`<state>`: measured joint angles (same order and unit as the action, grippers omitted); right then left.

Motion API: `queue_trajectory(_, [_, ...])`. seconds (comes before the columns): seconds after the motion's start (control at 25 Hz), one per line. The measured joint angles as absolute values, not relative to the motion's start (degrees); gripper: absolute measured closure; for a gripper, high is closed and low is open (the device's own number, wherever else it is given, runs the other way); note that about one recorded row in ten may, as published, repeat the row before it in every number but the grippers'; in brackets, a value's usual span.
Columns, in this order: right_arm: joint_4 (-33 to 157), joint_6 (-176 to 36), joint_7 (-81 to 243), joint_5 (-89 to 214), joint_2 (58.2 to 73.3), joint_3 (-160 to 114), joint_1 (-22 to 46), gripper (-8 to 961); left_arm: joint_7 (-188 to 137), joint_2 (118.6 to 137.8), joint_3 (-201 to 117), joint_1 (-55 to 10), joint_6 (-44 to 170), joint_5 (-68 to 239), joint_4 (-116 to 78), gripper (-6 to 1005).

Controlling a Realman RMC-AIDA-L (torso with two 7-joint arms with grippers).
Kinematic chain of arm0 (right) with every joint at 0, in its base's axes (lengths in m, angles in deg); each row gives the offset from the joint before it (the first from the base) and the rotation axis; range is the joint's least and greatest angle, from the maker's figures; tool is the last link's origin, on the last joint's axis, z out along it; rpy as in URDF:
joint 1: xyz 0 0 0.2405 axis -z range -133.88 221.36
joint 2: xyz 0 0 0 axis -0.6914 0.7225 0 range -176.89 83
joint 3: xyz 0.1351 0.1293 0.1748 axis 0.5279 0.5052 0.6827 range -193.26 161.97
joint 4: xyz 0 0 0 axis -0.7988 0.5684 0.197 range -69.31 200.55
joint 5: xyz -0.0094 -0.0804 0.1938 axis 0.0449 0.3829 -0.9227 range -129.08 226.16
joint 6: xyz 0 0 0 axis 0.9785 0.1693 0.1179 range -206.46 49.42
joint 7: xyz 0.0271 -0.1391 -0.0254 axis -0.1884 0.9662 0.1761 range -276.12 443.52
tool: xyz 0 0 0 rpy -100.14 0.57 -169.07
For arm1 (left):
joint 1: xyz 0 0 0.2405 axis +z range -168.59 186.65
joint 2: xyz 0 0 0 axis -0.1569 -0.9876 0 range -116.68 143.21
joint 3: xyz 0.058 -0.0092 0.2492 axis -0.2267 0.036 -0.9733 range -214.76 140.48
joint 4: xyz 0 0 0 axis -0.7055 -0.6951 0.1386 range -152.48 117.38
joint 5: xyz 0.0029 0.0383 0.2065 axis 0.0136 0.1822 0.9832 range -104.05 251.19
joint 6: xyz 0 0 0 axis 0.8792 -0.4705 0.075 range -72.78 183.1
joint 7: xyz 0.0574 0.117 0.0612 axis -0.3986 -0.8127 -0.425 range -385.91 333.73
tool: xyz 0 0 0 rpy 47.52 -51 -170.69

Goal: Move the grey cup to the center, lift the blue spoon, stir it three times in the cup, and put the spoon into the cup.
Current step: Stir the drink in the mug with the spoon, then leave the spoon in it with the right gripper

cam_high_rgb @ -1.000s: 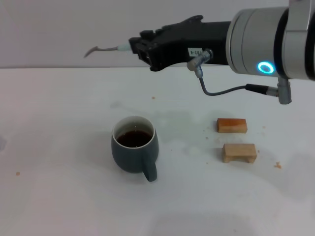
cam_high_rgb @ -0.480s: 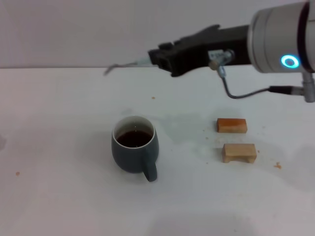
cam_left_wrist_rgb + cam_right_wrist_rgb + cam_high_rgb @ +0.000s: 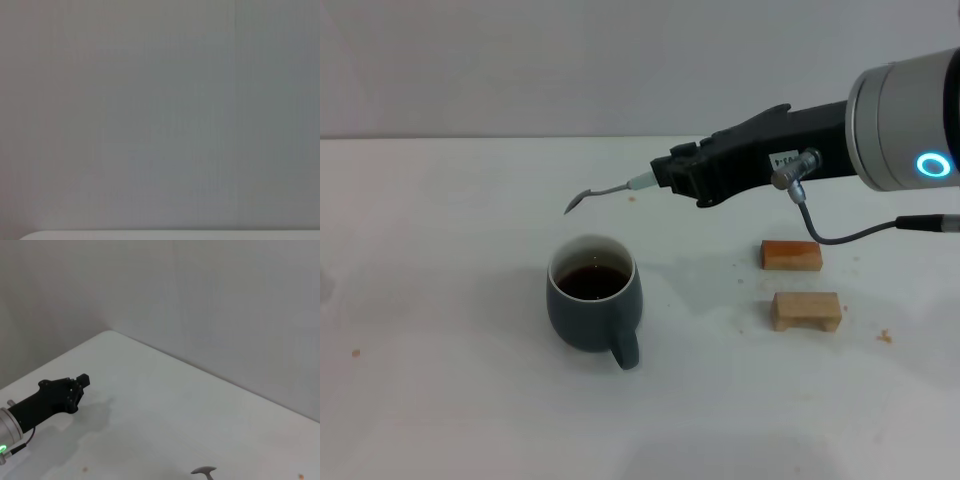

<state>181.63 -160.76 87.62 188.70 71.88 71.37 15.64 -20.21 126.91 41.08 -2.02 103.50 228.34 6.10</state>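
On the left of the head view the white table (image 3: 440, 400) carries only a small orange speck near its left edge. The left gripper (image 3: 79, 385) appears only in the right wrist view, low over the table and well away from the work; whether it is released or clenched cannot be determined from that view. Near the middle of the table stands the grey cup (image 3: 592, 305), upright, its loop handle turned toward the camera and slightly right, dark brown liquid visible against the white inner wall. Above and behind the cup, the blue spoon (image 3: 605, 192) is held in the air, roughly level, its metal bowl pointing to the robot's left and lying just beyond the cup's far rim, not touching the cup or liquid. Only a short stub of the pale handle shows where it enters the right gripper (image 3: 665, 178), which is clenched on the handle; the black gripper body extends rightward to the silver arm. In the right wrist view only the spoon's bowl tip is visible. To the right of the cup, well apart from it, two small wooden blocks lie on the table: the orange block (image 3: 790, 254) farther back, the pale block (image 3: 805, 310) nearer, close together but not touching.
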Motion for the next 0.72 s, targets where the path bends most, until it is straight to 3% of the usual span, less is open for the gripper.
queue_trajectory(0.72, [177.6, -162.5, 88.0, 188.1, 71.79, 73.0, 15.2, 798, -20.2, 126.91, 41.1, -2.2, 103.5, 228.3, 6.4, 1001])
